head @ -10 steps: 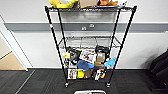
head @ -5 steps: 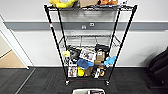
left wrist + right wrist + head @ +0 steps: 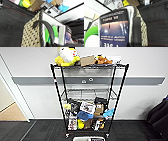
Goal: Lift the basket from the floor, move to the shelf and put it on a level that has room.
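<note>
**Basket held up in front of the rack**

While we face the shelf head-on, the basket sits at the very bottom edge of our head view, just in front of the rack's castor wheels and above the floor. In our left wrist view the basket shows its speckled woven side, a dark curved handle arching over its rim, with something green inside it. In our right wrist view the basket shows its other woven side, and a dark blue book stands upright in it beside a green round thing. Whether our fingers are apart or clamped on the basket, we cannot tell on either arm.

On the rack, the second level is bare mesh. The top tier carries a yellow and white plush toy, a cardboard box and a brown plush toy. The two lower tiers are crowded with packets and boxes. Behind the rack is a white wall with a grey rail.
</note>
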`<state>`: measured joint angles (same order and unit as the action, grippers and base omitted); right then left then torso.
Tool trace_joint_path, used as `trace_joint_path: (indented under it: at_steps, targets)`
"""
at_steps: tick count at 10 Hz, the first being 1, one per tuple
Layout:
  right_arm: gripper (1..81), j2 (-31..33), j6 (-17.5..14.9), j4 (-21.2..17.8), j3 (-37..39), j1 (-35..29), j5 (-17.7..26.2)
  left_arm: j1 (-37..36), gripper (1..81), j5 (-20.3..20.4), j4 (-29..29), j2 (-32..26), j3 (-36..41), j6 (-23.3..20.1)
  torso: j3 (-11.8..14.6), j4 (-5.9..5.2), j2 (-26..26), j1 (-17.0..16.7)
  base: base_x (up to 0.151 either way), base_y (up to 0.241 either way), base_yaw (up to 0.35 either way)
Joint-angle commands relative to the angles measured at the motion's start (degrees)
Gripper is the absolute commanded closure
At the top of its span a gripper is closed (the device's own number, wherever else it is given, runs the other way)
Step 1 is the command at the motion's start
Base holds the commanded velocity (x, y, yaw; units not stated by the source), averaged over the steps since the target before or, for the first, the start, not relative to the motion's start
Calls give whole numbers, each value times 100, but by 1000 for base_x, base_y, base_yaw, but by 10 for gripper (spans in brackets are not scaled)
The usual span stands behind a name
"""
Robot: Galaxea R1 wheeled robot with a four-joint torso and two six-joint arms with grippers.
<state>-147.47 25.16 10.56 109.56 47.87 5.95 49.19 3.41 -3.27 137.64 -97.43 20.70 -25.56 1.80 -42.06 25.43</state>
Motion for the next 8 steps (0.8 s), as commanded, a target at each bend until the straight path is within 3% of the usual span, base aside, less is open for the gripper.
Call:
trace_joint_path:
  at_steps: [1, 3, 5, 8]
  targets:
    - [811, 232, 6, -1, -638, -730, -235, -643, 811, 107, -78, -210, 416, 48, 498, 0, 544, -352, 0, 0, 0]
    - [811, 417, 6, -1, -831, -677, -366, -590, 811, 273, -69, -421, 733, 48, 848, 0, 940, -614, 0, 0, 0]
    - [811, 461, 6, -10, -849, -616, -436, -520, 811, 318, -60, -439, 786, 48, 595, 0, 1266, -835, 0, 0, 0]
    - [811, 558, 15, -10, -928, -581, -445, -466, 811, 327, -51, -386, 795, 48, 769, 0, 1957, -1292, 0, 0, 0]
